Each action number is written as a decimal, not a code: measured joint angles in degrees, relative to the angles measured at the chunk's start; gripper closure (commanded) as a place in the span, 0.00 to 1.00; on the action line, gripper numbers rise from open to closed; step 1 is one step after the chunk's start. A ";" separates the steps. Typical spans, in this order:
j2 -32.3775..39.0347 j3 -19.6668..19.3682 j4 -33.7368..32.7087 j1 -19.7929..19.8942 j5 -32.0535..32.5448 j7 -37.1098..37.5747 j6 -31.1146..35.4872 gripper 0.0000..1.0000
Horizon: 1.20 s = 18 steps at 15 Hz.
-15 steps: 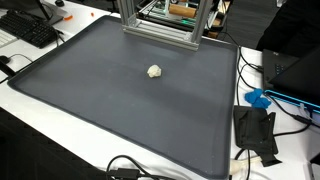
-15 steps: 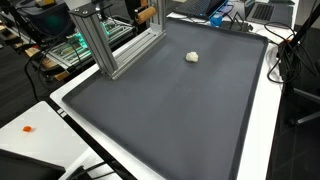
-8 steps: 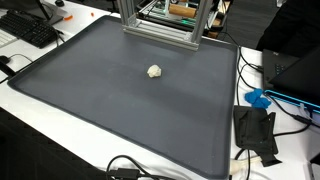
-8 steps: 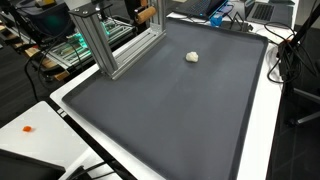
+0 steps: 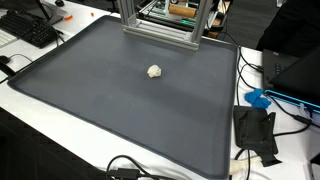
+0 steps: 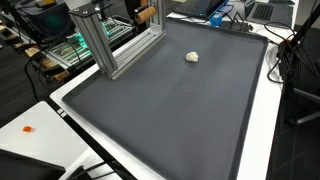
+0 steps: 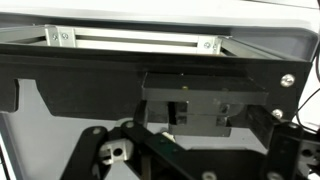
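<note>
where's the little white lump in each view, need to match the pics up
In an exterior view: the white lump lies on the dark mat, just above centre, below the aluminium frame.
In an exterior view: the white lump lies upper right of centre on the dark mat, right of the aluminium frame.
Wrist view: just below centre, mostly hidden behind the gripper.
Shared landmark: the aluminium frame at the mat's edge.

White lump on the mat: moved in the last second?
No. The white lump holds the same spot against the aluminium frame in both exterior views.

silver frame rail (image 7: pixel 135 40), grey mat (image 7: pixel 90 100), black tool (image 7: pixel 200 150) spread wide
</note>
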<state>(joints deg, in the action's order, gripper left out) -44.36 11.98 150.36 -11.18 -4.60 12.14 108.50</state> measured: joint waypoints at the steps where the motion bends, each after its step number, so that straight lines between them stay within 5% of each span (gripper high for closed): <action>1: -0.33 0.03 0.30 -0.11 -0.23 0.00 0.43 0.00; 18: -0.60 0.74 2.48 -0.88 -1.47 -0.14 3.90 0.00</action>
<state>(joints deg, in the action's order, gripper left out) -44.96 12.72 152.84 -12.06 -6.07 11.99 112.40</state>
